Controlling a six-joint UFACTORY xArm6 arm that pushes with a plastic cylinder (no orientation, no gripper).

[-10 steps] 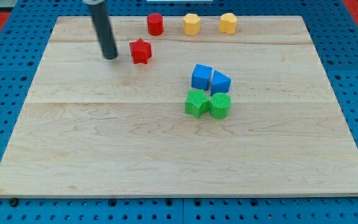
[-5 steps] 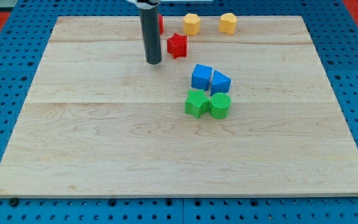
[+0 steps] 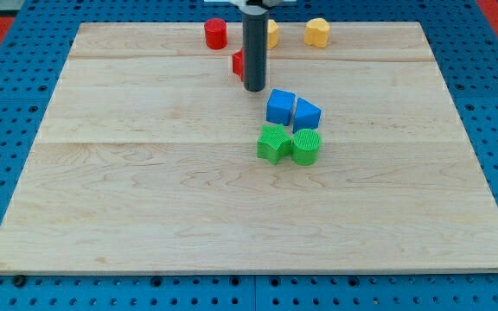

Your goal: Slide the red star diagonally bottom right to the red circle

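Note:
The red star lies near the view's top centre, mostly hidden behind my rod. Only its left edge shows. The red circle stands at the view's top, up and to the left of the star. My tip rests on the board just below and right of the star, close above and left of the blue cube.
Two yellow blocks stand at the view's top: one partly hidden behind the rod, one to its right. A blue cube and a blue wedge-like block sit above a green star and a green cylinder.
The rod has moved right across the top of the board, from left of the red star to in front of it. The star slid right earlier and now sits behind the rod.

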